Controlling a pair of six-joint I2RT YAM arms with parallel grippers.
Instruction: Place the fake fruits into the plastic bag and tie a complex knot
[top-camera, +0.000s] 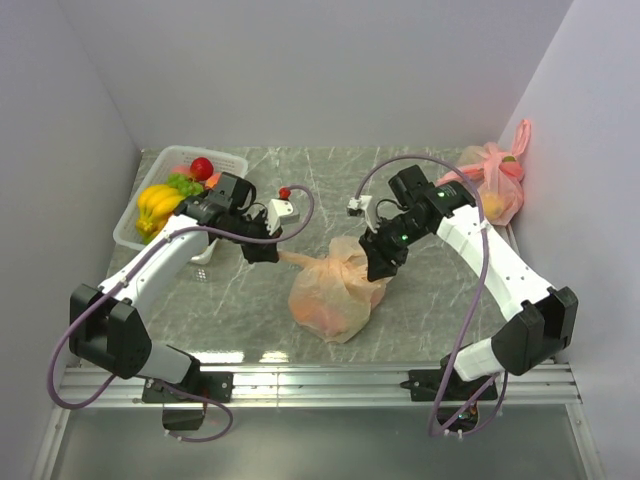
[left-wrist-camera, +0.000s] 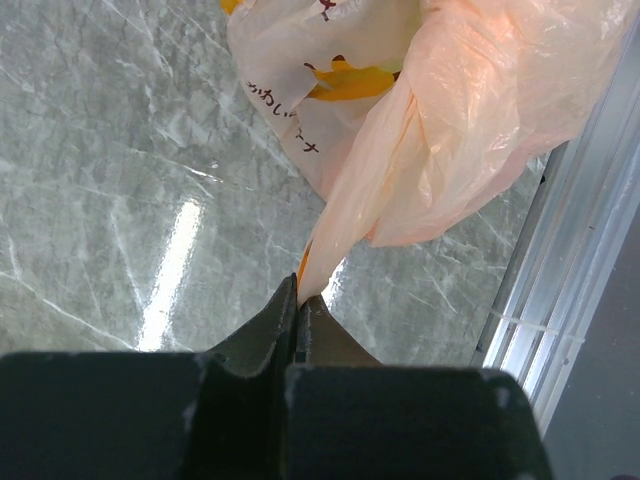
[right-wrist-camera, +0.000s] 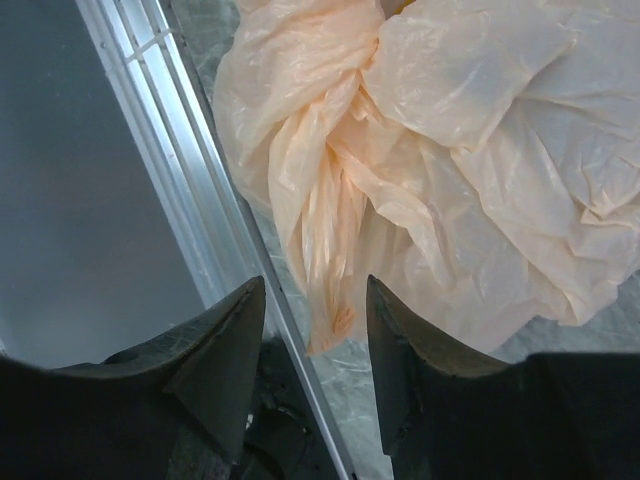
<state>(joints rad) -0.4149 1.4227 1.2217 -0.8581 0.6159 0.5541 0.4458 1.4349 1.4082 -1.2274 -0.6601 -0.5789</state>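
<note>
The plastic bag (top-camera: 335, 295) sits bulging in the middle of the table (top-camera: 250, 320), between the arms. The left gripper (left-wrist-camera: 298, 300) is clamped tight on one taut handle strand (left-wrist-camera: 340, 230). The right gripper (right-wrist-camera: 315, 290) stands parted around the other handle (right-wrist-camera: 320, 240), gripping nothing. A one-sided pull could drag the light bag, tear its thin film, or let the loose twist (right-wrist-camera: 365, 70) slip undone

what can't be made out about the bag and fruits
1. Contents of the plastic bag: every view, crinkled film hides them.
2. The knot: right wrist shows only a twist; top view, right end effector covers it.
3. The fake fruits in the tray: top view, left arm overlaps some.
</note>
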